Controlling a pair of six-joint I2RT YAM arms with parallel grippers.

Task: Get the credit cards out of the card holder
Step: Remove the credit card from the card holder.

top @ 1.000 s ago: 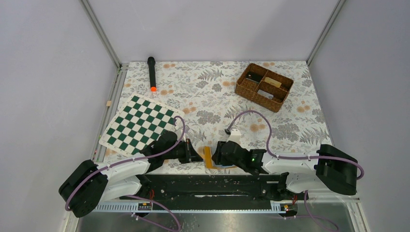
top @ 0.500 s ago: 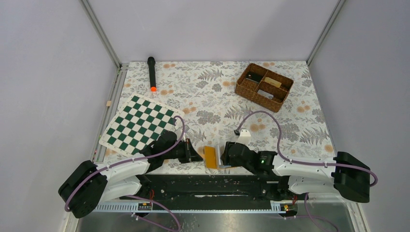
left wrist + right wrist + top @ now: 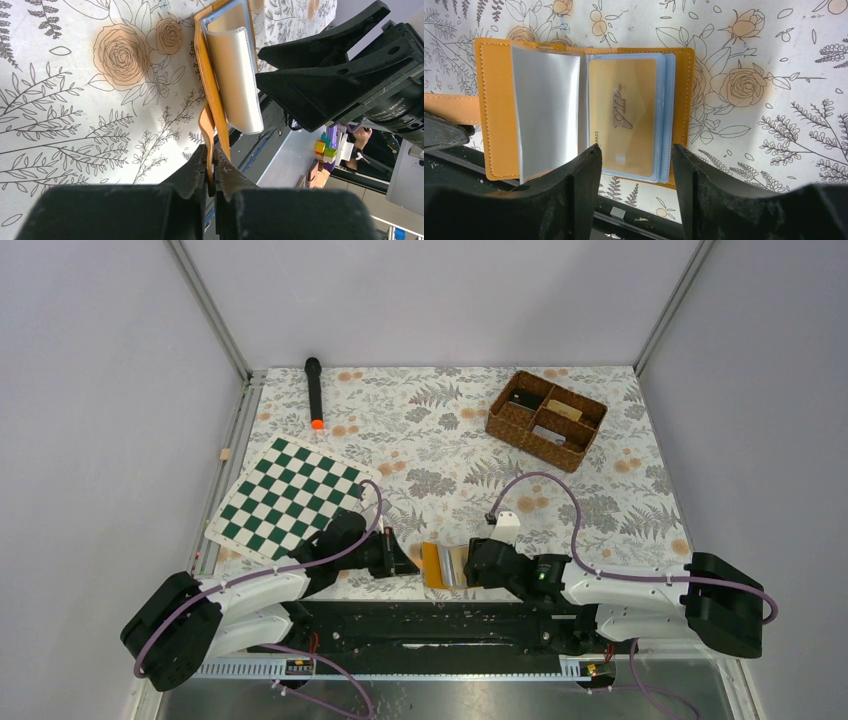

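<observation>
Starting at the table's near edge in the top view, the card holder (image 3: 433,565) lies open on the floral cloth (image 3: 440,440). Its lower border stops just short of the black base rail (image 3: 430,625) at 6 o'clock, so little room is left on that side.

The left gripper (image 3: 405,565) comes in from 9 o'clock. Its wrist view shows the jaws pressed together on the holder's orange strap (image 3: 206,120).

The right gripper (image 3: 468,568) reaches in from 3 o'clock with its jaws apart, holding nothing. In its wrist view the two fingers (image 3: 579,190) straddle the right half of the holder from the 6 o'clock side. Their tips are over the lower border, but I cannot tell whether they touch it.

Between the fingers sits the beige card (image 3: 623,110), printed "VIP" and tucked in its pocket. Light blue edges (image 3: 667,115) are stacked behind it toward 3 o'clock, and I cannot tell whether these are card or sleeve. A clear plastic sleeve (image 3: 544,110) arches over the left half.

Beyond the holder, open cloth stretches toward 12 o'clock. The chessboard mat (image 3: 285,498) lies at 10 o'clock, apart from the holder, with its left corner near the cloth's left edge.

Farther off, a black stick with an orange tip (image 3: 314,392) lies at 11 o'clock by the far edge. The wicker basket (image 3: 520,435) sits at 1 o'clock near the far right corner.
</observation>
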